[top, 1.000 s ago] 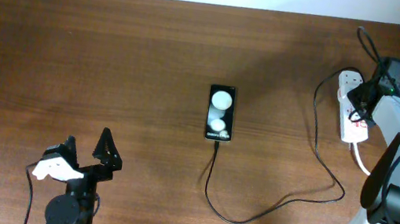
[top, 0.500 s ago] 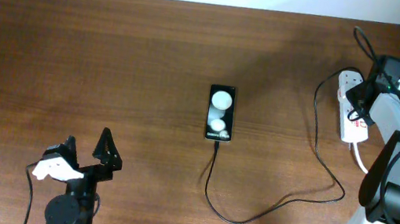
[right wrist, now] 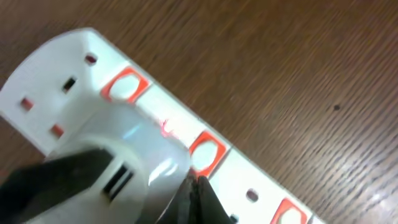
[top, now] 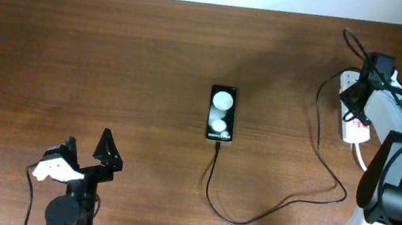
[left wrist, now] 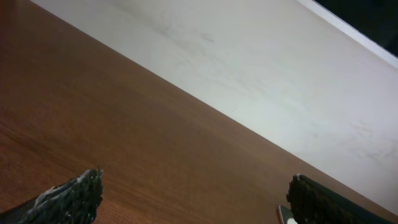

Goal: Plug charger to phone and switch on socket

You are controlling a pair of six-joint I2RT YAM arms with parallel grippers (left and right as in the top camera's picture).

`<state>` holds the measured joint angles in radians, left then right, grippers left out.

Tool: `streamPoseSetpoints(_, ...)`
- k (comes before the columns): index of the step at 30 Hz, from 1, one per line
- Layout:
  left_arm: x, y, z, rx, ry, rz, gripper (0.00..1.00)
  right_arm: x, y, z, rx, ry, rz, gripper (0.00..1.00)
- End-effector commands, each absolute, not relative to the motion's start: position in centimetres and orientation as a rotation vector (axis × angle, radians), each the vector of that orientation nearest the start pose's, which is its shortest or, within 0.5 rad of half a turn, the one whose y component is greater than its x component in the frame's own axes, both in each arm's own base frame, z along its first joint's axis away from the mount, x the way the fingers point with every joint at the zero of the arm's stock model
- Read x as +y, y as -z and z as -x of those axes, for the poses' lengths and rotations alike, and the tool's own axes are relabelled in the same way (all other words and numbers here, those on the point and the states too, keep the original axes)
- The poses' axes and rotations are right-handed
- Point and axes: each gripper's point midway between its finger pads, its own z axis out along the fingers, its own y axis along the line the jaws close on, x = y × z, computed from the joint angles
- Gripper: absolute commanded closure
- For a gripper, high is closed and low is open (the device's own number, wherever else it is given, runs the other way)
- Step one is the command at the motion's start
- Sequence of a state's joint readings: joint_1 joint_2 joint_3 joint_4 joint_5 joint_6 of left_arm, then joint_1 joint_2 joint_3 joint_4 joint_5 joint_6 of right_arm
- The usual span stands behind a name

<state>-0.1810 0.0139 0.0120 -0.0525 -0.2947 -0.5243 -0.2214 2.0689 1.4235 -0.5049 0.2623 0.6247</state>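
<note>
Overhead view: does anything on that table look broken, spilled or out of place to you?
Nothing stands out. The phone lies flat and straight. The black cable loops loosely from its end toward the socket strip, and the white adapter sits in the strip. No damage or spill shows.

phone [top: 221,113] mid-worktop [top: 114,52] | charger [top: 274,211] leaves phone's near end, loops nearer, then right and back to socket [top: 353,123] at far right | adapter seated on socket | right pincer [top: 360,98] over socket, tip seemingly touching beside adapter | left pincer [top: 85,151] near-left, well apart from phone
</note>
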Motion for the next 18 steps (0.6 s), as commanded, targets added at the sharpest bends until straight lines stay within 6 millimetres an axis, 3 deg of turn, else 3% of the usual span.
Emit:
streamPoseSetpoints(1,0.6,-16.2,-24.4,1.557,0.302,0.498,0.01,-13.8,-1.3,-43.2,2.510,0.116,-1.206,0.96)
streamPoseSetpoints(4,0.6,-16.2,-24.4,1.557,0.302,0.498,0.01,-14.8,-5.4,-41.0,2.490,0.127,-1.249,0.96)
streamPoseSetpoints(11,0.6,-16.2,-24.4,1.557,0.302,0.498,0.01,-13.6,-15.0,-36.7,2.417,0.111,-1.223,0.96)
streamPoseSetpoints(18,0.6,-16.2,-24.4,1.557,0.302,0.498,0.01,-10.6,-21.3,-33.4,2.341,-0.067,-1.188,0.96)
